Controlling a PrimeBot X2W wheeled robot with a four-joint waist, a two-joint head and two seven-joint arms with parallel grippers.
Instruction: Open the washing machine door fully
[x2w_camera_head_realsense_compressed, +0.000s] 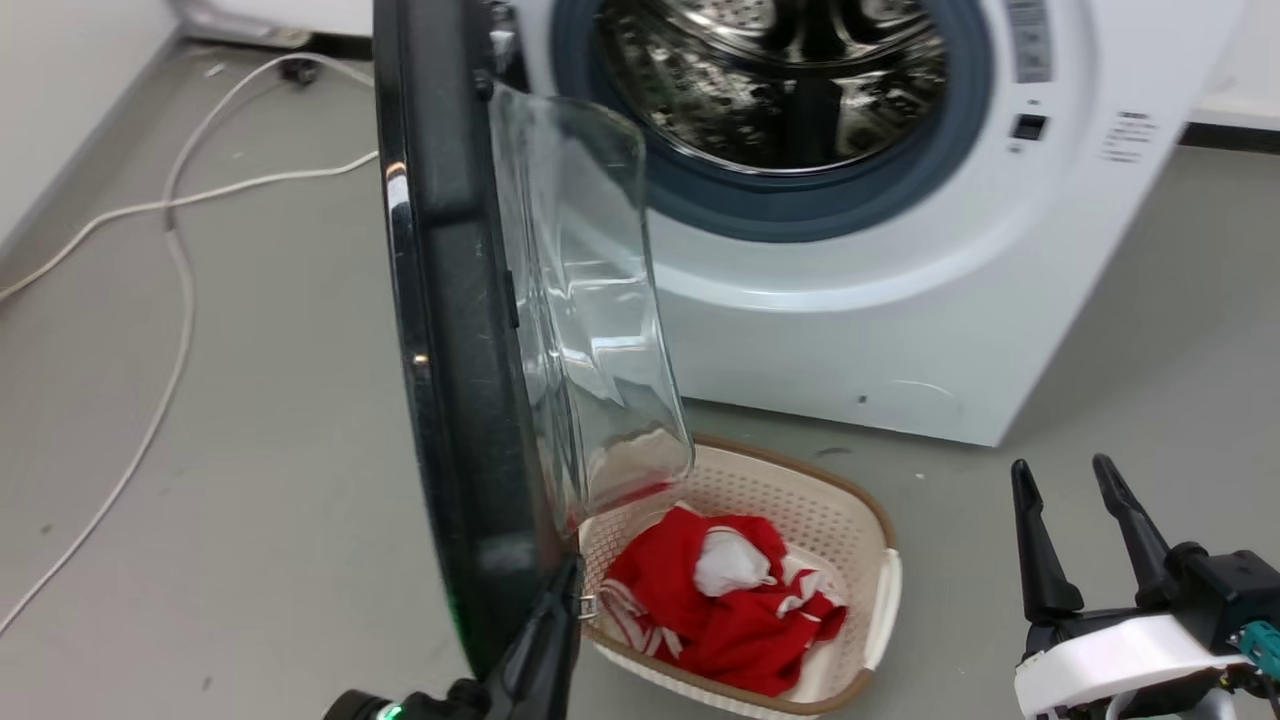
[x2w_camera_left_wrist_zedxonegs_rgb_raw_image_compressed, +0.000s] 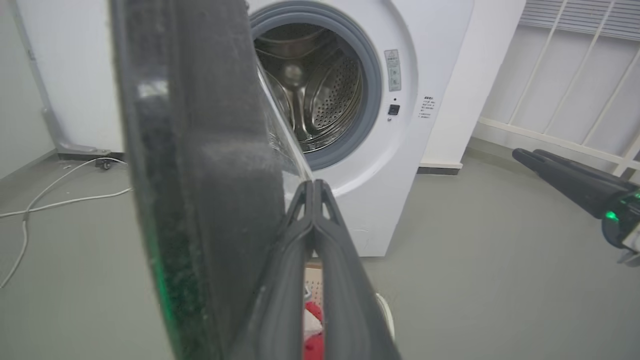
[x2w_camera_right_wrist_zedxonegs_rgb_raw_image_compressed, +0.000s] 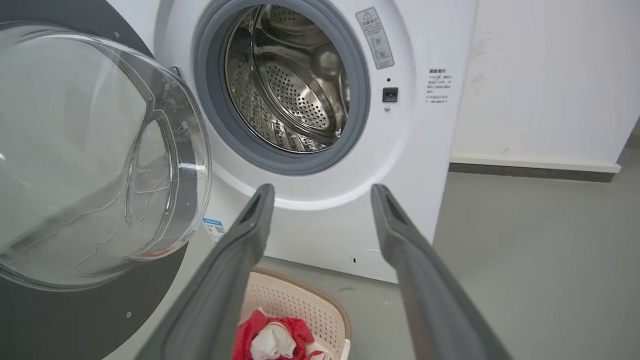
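The washing machine door stands swung out, edge-on to the head view, a glossy black disc with its clear glass bowl facing the washing machine. The steel drum shows through the open porthole. My left gripper is shut with nothing in it, its tips against the door's inner face near the lower rim. The left wrist view shows the left gripper beside the door. My right gripper is open and empty at the lower right, away from the door. The right wrist view shows the right gripper pointing at the machine.
A cream laundry basket with red and white clothes sits on the floor under the door's bowl. White cables trail over the grey floor at the left. A white wall rises to the right of the machine.
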